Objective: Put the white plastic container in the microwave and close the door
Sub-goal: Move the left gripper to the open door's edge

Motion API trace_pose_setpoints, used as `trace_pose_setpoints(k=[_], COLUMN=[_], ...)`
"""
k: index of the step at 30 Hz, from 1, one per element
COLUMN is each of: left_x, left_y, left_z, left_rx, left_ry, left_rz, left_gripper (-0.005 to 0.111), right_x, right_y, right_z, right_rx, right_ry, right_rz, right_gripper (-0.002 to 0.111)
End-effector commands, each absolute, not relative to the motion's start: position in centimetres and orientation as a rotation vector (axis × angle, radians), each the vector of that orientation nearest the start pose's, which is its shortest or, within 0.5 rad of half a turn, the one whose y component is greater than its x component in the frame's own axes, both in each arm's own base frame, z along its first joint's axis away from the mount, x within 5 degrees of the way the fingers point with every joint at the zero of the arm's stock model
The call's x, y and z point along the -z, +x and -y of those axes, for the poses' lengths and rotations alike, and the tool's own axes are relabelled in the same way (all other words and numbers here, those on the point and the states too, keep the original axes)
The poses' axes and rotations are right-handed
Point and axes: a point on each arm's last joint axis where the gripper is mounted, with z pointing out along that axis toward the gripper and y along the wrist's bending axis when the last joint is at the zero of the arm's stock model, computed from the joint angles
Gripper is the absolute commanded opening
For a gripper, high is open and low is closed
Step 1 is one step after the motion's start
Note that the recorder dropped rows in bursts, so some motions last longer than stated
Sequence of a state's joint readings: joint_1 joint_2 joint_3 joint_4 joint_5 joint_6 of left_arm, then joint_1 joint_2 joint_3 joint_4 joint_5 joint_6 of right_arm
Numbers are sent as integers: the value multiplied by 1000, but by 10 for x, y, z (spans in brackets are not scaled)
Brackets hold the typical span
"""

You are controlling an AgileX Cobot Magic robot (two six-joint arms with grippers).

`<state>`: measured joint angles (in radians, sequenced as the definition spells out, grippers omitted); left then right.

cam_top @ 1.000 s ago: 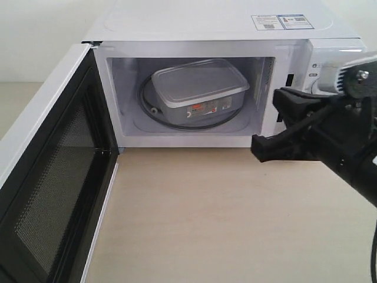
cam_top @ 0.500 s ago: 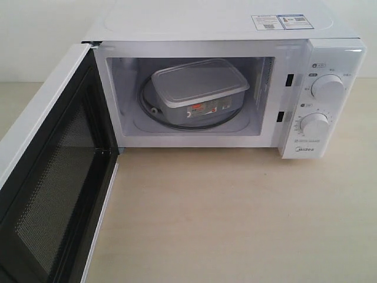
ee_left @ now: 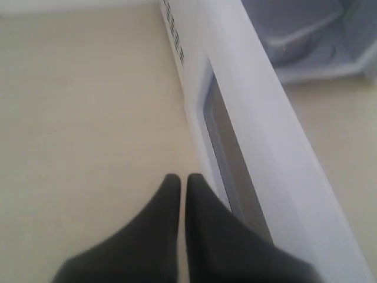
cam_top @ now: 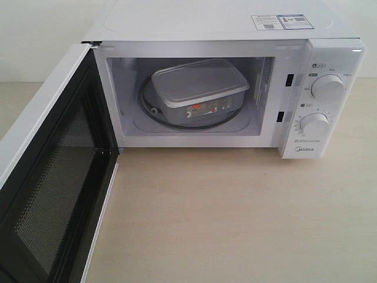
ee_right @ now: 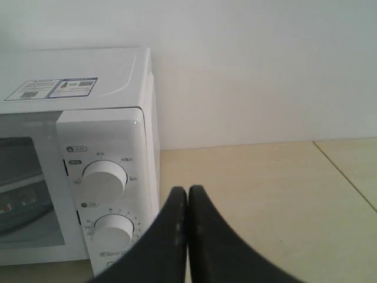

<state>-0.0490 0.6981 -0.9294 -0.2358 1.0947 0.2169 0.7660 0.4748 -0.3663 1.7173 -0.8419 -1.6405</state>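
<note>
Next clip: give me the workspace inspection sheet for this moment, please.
Surface: pale wood-grain table, no spills seen.
Job's things: white plastic container, lid on, sits inside the microwave; door wide open, not yet closed.
Clutter: nothing seen.
Grippers: left gripper shut, empty, beside the door's outer face; right gripper shut, empty, near the microwave's dials.
Cables: nothing seen.
Surroundings: plain white wall.
</note>
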Motion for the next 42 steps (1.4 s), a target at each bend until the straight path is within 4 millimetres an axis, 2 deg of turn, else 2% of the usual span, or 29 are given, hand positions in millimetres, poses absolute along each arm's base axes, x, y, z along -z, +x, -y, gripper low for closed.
trace_pose_setpoints(k=[1,8,17,20,26,33,42], left_x=[-367,-357,-334,-330,-330,-319,-302], left_y=[114,139,173,180,188,195,218], left_z=[30,42,46,51,64,86,119], left_rx=[302,477,539,618,802,848,843], left_ry=[348,427,425,476,557,671,678], left_rz=[-2459,-2507,-2642,-2629,-2553,-2575,-2498], left_gripper=[4,4,4,4,4,4,4], right_x=[-294,-295,-295,-295,-295,-296,-296], right_y=[102,103,103,103,103,103,103], right_z=[-6,-12,-12,-12,-12,-16,-16], right_rx=[41,-11,-11,-11,-14,-50,-50], right_ry=[66,19,19,19,14,-22,-22], right_rz=[-1690,-1685,-1685,-1685,-1683,-1676,-1676], right_gripper=[0,0,0,0,0,0,0])
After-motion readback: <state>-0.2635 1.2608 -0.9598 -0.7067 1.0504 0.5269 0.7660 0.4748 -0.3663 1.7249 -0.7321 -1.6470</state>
